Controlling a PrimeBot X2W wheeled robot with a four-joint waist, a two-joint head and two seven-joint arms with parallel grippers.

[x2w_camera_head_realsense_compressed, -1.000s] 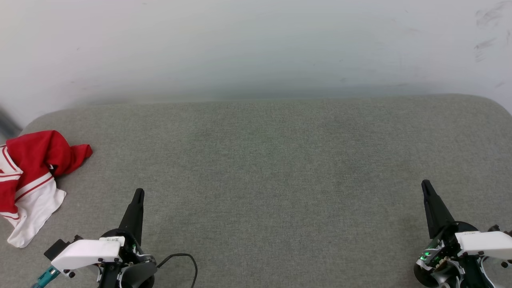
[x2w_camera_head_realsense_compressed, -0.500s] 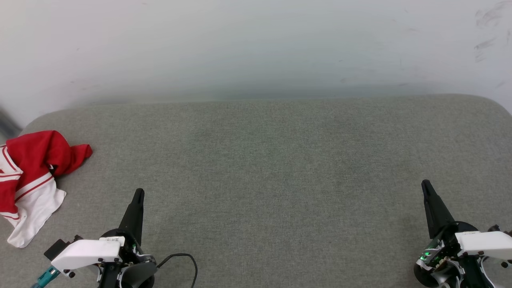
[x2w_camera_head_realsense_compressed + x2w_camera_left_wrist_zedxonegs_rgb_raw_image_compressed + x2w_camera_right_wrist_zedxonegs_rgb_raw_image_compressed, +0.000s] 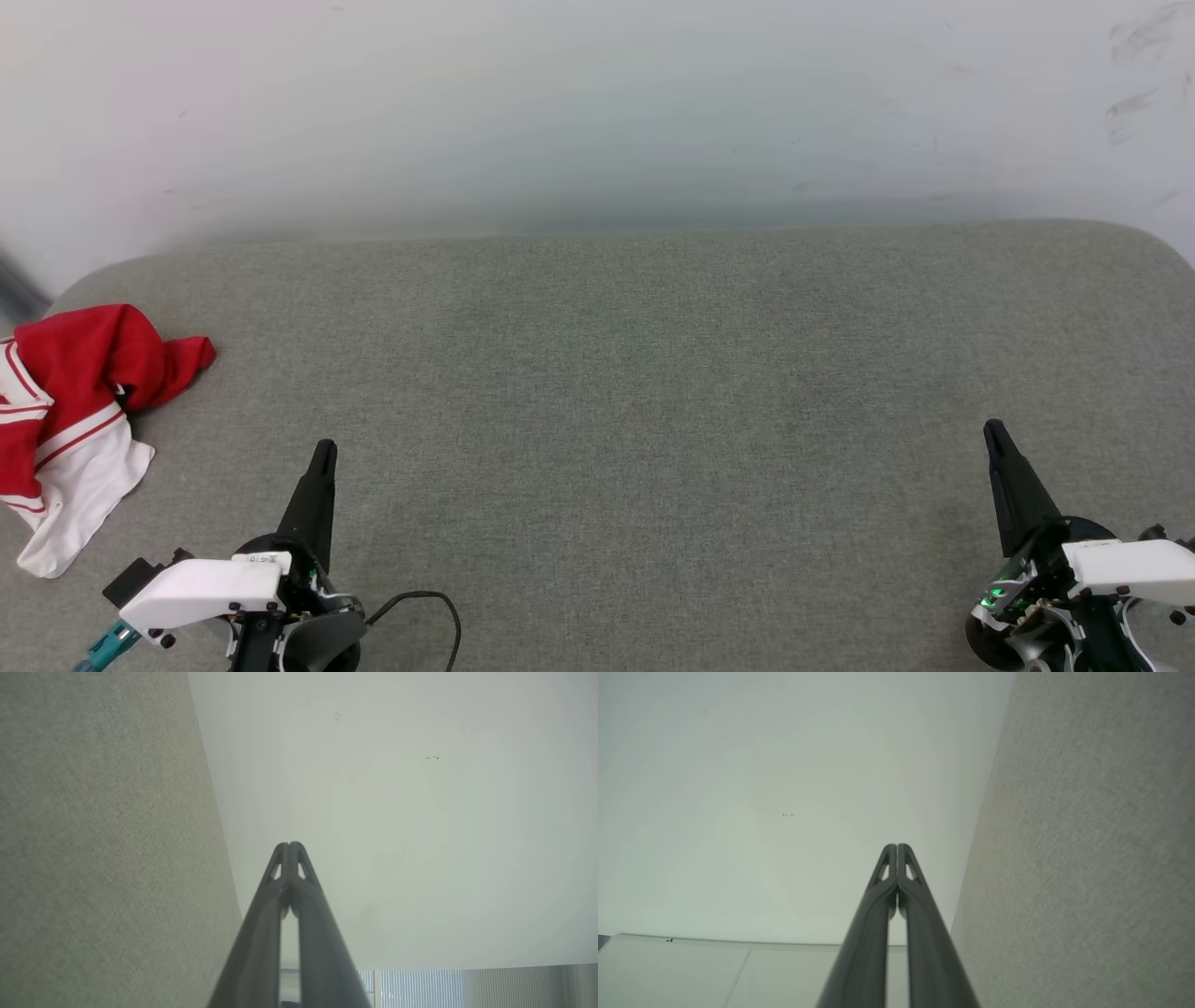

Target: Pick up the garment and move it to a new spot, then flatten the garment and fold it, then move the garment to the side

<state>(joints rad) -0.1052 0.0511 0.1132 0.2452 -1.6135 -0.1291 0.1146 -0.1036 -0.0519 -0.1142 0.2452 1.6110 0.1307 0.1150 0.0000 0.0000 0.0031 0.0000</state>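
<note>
The garment (image 3: 70,411), red with white parts and red-and-white striped trim, lies crumpled at the far left edge of the grey fabric surface (image 3: 616,392), partly cut off by the head view's edge. My left gripper (image 3: 323,449) is at the lower left, shut and empty, to the right of the garment and apart from it. My right gripper (image 3: 993,429) is at the lower right, shut and empty. In the left wrist view the left gripper (image 3: 289,845) has its tips pressed together. The right gripper (image 3: 896,846) looks the same in its own wrist view.
A pale wall (image 3: 597,103) rises behind the grey surface. The surface has rounded corners at the back left and back right. A black cable (image 3: 425,602) loops beside my left wrist.
</note>
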